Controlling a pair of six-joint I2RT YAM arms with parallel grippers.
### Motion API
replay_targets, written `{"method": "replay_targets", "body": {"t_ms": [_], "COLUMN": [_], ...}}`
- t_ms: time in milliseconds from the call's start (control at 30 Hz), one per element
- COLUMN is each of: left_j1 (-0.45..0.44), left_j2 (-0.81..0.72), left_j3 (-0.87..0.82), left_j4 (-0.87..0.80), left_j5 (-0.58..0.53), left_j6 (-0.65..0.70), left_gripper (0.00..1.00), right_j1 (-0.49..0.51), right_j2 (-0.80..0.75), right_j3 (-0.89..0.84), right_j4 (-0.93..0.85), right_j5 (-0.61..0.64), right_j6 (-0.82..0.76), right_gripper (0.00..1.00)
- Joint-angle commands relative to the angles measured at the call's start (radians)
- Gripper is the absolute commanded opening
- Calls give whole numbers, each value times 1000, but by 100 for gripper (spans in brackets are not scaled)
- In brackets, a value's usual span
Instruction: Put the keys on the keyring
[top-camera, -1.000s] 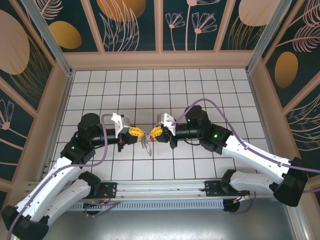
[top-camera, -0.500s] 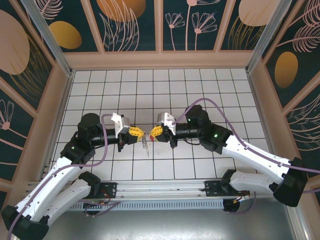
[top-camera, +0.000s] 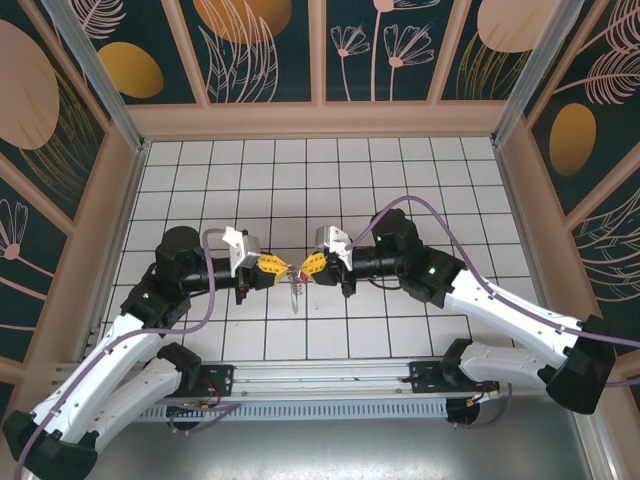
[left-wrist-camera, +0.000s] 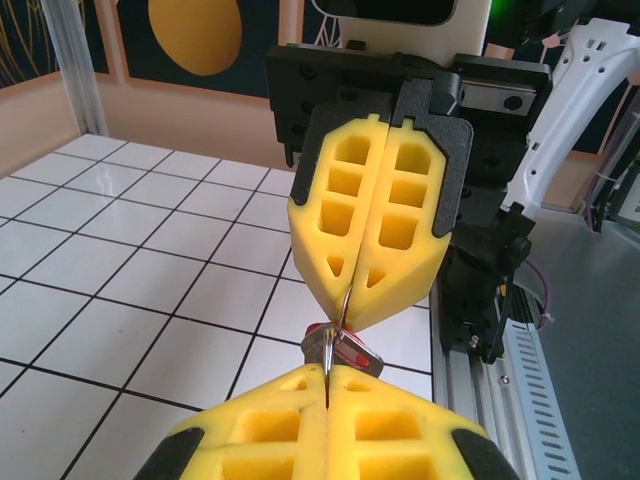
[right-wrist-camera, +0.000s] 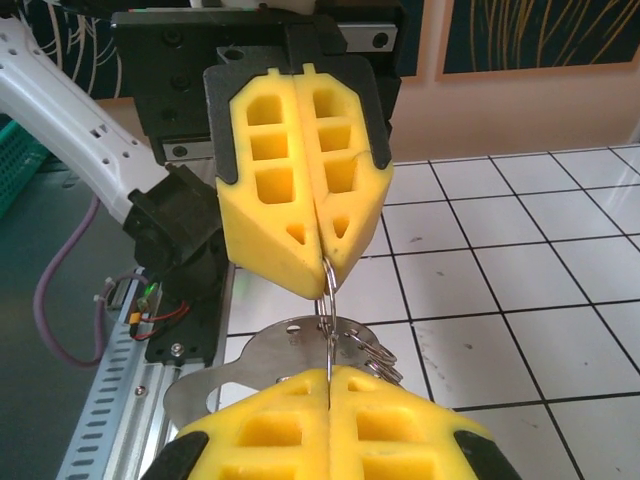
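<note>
Above the white floor (top-camera: 400, 180), the left gripper (top-camera: 283, 268) and right gripper (top-camera: 305, 268) are both pinched shut on the thin keyring (right-wrist-camera: 326, 300), likely to keep it steady while the keys (top-camera: 294, 292) hang.

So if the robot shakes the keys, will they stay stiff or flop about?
Probably flop: the keys dangle loosely from the thin keyring pinched between the left gripper and right gripper. The keyring itself looks like stiff metal wire, so it should keep its shape. Being smooth, it might slip.
</note>
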Motion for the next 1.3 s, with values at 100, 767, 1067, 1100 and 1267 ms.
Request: {"method": "replay_targets", "body": {"t_ms": [100,767,1067,1100,1267], "left_j1": [-4,-5,-5,-5,-5], "left_j2": [-29,-9,-26,-29,-35], "left_j3": [-5,-18,-28,-30,-31], "left_j4": [36,60,57,57,57], "left_j5": [77,202,202,201,202], "left_j6": [13,-52,-40,-40,-39], "left_gripper": [0,0,0,0,0], "right_j1": [4,13,13,13,13], "right_j2": [-33,-63,-26,-23,-17], "right_j3": [-2,-62,-32,-29,-23], "right_j4": [-30,35,48,46,46], "right_j5": [-69,-170,-177,-176,-165], "right_j6": [-25,-10,-4,-6,-6], "right_gripper": [0,0,0,0,0]}}
